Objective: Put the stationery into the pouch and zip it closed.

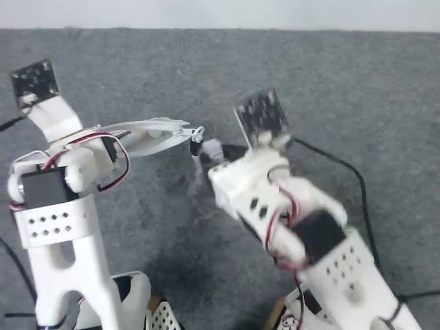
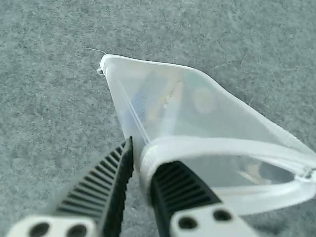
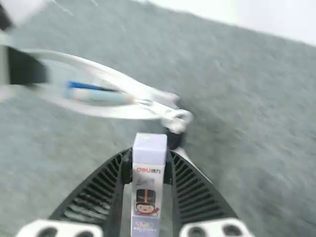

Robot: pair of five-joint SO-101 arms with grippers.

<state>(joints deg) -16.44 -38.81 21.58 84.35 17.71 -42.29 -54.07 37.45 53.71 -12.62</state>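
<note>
Eraser (image 3: 148,182) clamped in R end effector (image 3: 148,158), just off the pouch (image 3: 98,101) mouth; L end effector (image 2: 140,158) pinched on pouch rim.
Handling est.: eraser = small sleeved block, light, stiff; sleeve prob. slick, so the mid-body grip on its long sides looks right. Pouch = thin clear plastic, soft and floppy, w/ stiffer zip rim. It sits left of centre in high view and appears raised off grey tabletop (image 2: 49,98). Rim hold near the corner should keep the mouth taut. Blue pen (image 3: 96,94) already inside. Zip pull (image 3: 177,118) sits nr eraser; small, fiddly, needs rim braced when pulled.
</note>
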